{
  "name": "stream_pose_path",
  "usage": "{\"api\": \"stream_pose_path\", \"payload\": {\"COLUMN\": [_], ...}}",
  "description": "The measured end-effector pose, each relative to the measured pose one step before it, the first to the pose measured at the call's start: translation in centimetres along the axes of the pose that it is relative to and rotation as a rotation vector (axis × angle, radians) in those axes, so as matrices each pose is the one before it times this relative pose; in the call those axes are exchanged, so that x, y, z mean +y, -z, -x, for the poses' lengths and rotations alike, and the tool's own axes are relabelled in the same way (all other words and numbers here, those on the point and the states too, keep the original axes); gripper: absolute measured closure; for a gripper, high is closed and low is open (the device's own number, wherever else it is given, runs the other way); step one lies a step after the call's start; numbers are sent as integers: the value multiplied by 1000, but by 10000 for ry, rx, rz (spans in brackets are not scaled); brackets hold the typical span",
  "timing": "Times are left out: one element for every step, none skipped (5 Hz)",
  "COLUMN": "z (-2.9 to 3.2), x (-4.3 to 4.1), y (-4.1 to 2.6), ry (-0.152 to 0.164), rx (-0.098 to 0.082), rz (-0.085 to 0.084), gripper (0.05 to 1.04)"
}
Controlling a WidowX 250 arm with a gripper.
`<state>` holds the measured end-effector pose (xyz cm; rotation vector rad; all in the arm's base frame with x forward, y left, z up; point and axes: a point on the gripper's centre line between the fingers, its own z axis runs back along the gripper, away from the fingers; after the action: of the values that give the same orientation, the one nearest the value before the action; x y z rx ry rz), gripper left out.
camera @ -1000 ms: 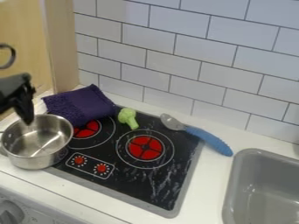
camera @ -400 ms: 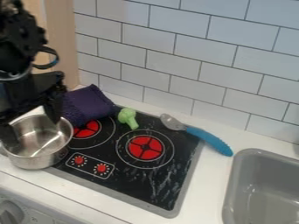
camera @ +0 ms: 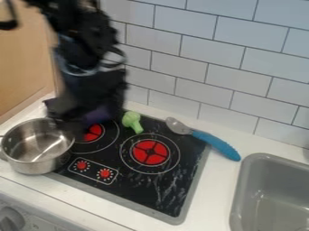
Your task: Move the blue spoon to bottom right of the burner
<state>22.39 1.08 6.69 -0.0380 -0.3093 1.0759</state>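
The black gripper [camera: 91,118] hangs at the left over the purple cloth and the pot's right rim, blurred, with its fingers apart. It is well to the left of the blue spoon [camera: 214,145]. The spoon lies at a slant, its grey bowl on the back right part of the black stove top [camera: 151,191] and its blue handle reaching over the right edge onto the white counter. The right burner [camera: 149,152] is red with pale rings, in front and left of the spoon.
A metal pot [camera: 36,146] stands at the left edge of the stove. The purple cloth [camera: 101,115] is partly hidden behind the gripper. Green toy broccoli [camera: 132,122] lies between the burners. A grey sink [camera: 274,194] is at the right, a tiled wall [camera: 217,72] behind.
The arm has come in from the left edge and moved right, from over the pot to over the purple cloth. The spoon, pot and broccoli have stayed in place.
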Motion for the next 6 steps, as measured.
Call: {"api": "stream_pose_path", "payload": {"z": [1234,1564,1550,504,266,-34], "x": [-3397,-2949,-3138,-2390,-1261,-1258], "y": [255,1083,960,1029,1415,1235], "ry": [201,159,35,-474,-376,-129], "rx": [-6,226,357,411,277,94], "rz": [471,220,274,357,-49,-99], "gripper": [85,85,85,85,85,85]}}
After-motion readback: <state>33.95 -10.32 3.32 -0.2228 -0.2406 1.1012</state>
